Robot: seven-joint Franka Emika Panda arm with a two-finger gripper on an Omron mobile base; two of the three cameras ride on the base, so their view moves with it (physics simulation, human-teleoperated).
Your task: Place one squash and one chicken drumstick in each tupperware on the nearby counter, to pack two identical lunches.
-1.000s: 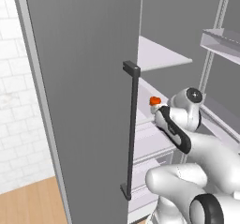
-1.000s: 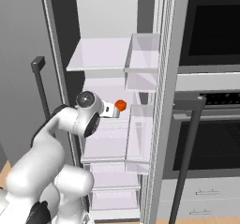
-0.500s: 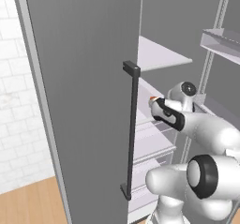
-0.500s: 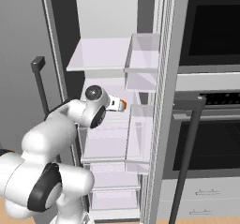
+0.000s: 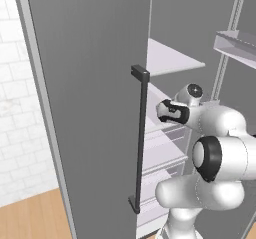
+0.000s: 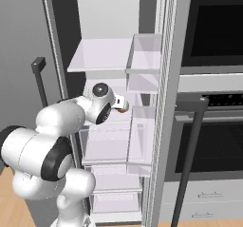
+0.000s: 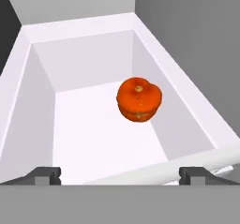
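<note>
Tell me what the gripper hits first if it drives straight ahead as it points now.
Probably the white bin: its floor, just left of the orange squash. The open gripper points between them; depth is unclear.

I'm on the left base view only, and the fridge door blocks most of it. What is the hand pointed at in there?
Observer: The hand view shows a round orange-red squash lying in a white bin.
Operator: Is the hand gripping it?
Observer: No. The hand is open, both fingertips short of the bin's near rim.
Operator: Where does the squash sit in the bin?
Observer: Right of centre in the hand view, close to that side wall.
</note>
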